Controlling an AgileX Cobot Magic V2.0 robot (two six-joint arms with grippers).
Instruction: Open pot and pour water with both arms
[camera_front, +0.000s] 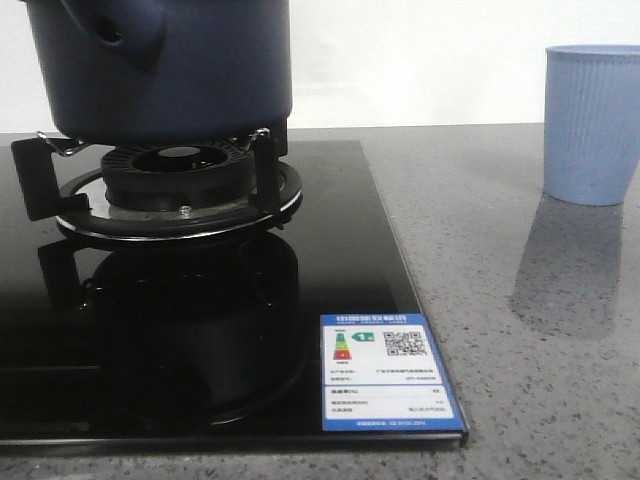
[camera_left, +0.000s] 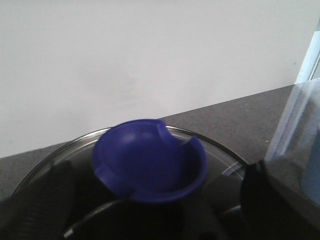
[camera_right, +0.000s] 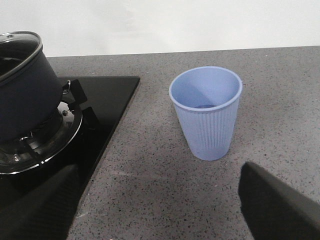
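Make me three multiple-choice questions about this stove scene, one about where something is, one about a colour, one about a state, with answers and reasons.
1. Where does the pot sit?
A. on the burner
B. on the grey counter
C. inside the cup

2. What colour is the cup?
A. red
B. pale blue
C. black

3. What is the state of the pot's lid?
A. lying on the counter
B. on the pot
C. inside the cup

Answers:
1. A, the front view shows it resting on the burner's supports.
2. B, its ribbed wall is pale blue in the right wrist view.
3. B, the glass lid covers the pot's rim, with the knob between the left pincer's fingers.
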